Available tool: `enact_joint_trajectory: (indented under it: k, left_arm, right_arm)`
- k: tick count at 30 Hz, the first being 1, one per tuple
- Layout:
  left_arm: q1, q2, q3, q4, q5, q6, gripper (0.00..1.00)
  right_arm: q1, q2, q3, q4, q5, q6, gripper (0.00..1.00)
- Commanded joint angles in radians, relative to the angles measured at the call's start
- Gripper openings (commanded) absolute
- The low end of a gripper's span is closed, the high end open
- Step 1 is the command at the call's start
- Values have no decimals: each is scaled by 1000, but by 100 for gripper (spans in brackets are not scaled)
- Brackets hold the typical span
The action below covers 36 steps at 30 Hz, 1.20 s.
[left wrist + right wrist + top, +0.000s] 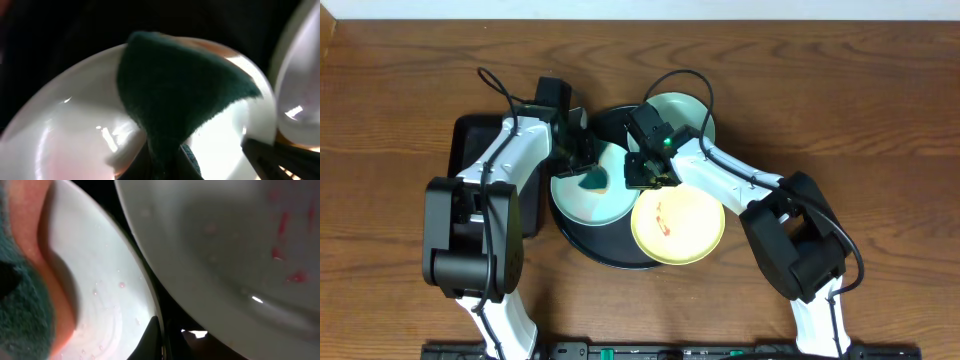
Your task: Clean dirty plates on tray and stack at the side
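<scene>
The round black tray (582,243) holds three plates. A pale mint plate (575,205) lies at its left, a second mint plate (690,112) at the back right, and a pale yellow plate (690,232) with red smears at the front right. My left gripper (588,165) is shut on a dark green sponge (592,181) and presses it onto the left mint plate (65,115); the sponge (175,85) is in the middle of the left wrist view. My right gripper (642,178) pinches that plate's right rim (115,295), its fingers (160,340) closed over the edge. A red-spotted plate (240,255) lies beside it.
A smaller rectangular black tray (468,150) lies at the left under my left arm. The brown wooden table (880,110) surrounds both trays. The two arms meet closely over the middle of the round tray.
</scene>
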Motion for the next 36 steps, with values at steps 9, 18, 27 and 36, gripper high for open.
enact_joint_trajectory:
  k: [9,18,27,36]
  left_arm:
    - [106,-164,259,-235,-131,-45,7]
    - [266,-250,258,-305,-249,-45,8]
    - [382,-245,255,-343,-250,-42,7]
    - [393,-245,253,-344,-250,-42,7]
  right_arm:
    - [-11,21,0,-15,26,-16,1]
    - [-10,-8,64,-51,-42,-172,1]
    - [40,-113,119,-132,117,-267,1]
    - [148,-264,119,-140,622,-361,1]
